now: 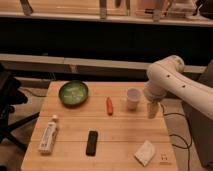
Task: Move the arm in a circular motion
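The glossy white arm (175,82) comes in from the right edge, bends at a bulbous joint near the table's far right corner and points down. Its narrow pale tan tip, the gripper (152,110), hangs high over the right side of the wooden table (120,135), well above the height of a white cup (132,98). It holds nothing that I can see.
On the table lie a green bowl (73,93) at far left, an orange carrot-like piece (109,105), a white bottle (48,134), a black remote (92,143) and a crumpled white cloth (145,152). A black chair (10,107) stands at left.
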